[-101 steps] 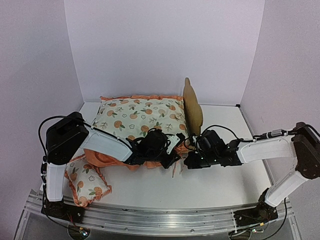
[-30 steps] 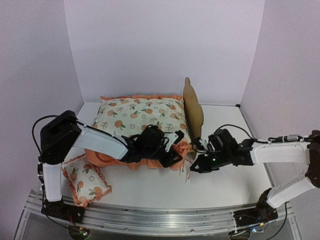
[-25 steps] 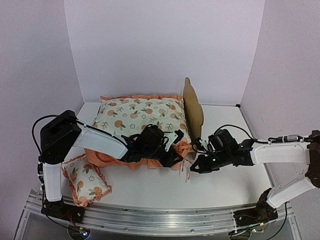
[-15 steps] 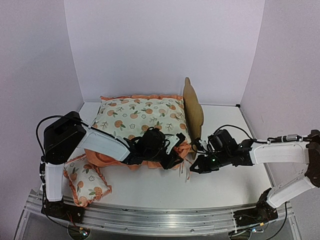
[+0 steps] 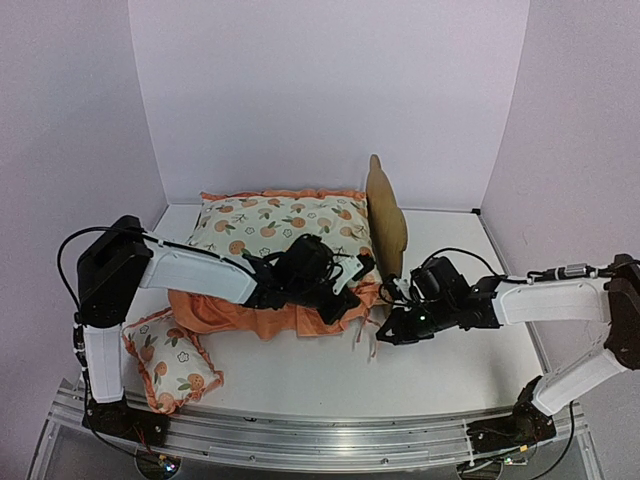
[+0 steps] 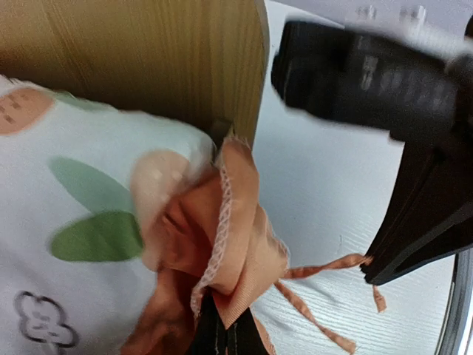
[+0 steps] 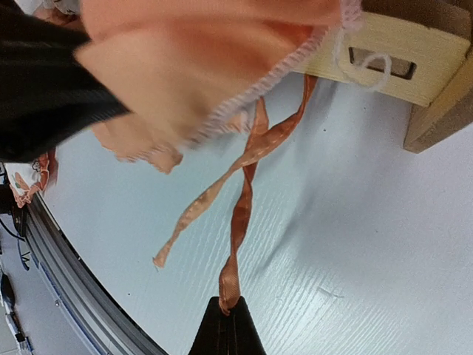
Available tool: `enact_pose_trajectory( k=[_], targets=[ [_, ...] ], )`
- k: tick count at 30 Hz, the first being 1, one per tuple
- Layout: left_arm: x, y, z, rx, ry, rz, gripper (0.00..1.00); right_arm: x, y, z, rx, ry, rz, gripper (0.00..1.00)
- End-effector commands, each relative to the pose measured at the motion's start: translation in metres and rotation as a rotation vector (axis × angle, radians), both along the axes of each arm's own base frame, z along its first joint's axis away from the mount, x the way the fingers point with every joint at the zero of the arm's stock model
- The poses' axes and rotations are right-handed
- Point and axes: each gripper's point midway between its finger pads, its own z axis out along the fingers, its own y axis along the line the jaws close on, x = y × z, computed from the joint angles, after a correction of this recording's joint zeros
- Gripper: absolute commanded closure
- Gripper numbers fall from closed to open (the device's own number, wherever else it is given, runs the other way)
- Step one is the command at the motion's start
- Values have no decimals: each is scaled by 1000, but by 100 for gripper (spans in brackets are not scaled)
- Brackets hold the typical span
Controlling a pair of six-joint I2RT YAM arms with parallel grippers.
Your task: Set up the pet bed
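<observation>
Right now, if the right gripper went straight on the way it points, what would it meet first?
Probably the orange frill, just past the ribbon the right gripper holds; depth unclear.

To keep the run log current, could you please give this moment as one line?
left fingers: shut on cushion ruffle | right fingers: shut on ribbon tie | pet bed: headboard upright

Observed: pet bed [image 5: 385, 220] matt grained light wood, cushion [image 5: 280, 225] soft printed cloth with stitched orange ruffle, ribbon [image 7: 253, 151] thin woven, table [image 5: 450, 360] smooth white.
</observation>
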Motion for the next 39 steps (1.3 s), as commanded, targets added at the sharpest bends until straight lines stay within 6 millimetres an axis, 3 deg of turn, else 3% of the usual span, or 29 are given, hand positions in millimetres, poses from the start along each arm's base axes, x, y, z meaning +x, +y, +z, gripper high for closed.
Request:
enact_pose_trajectory(
  k=[1,5,12,15,17,21,26,29,31,34,37,39],
  targets=[
    [19,9,93,-49,-133,-36,100,19,15,17,25,-62,16,100],
    [34,16,110,-41,-195,-41,100,26,20,25,32,-86,17,100],
    [74,32,120,4,-331,-25,100,34,25,22,17,-91,19,100],
    [77,33,113,42,-364,-54,100,35,32,23,25,-90,48,100],
    [80,35,98,79,-370,-57,100,35,37,23,27,-95,83,100],
    [97,39,82,137,-383,11,100,29,41,23,32,-76,150,100],
    [125,54,100,157,-389,82,98,19,46,46,68,-77,229,100],
    [141,62,98,176,-375,106,93,24,53,63,97,-109,242,100],
    [150,65,85,196,-360,116,86,30,58,66,97,-120,238,100],
    [158,68,66,221,-335,120,60,40,63,66,86,-122,211,100],
    [145,64,77,176,-327,51,39,47,62,64,73,-120,176,100],
    [123,59,89,119,-342,-55,29,49,62,65,72,-117,159,100]
  ],
)
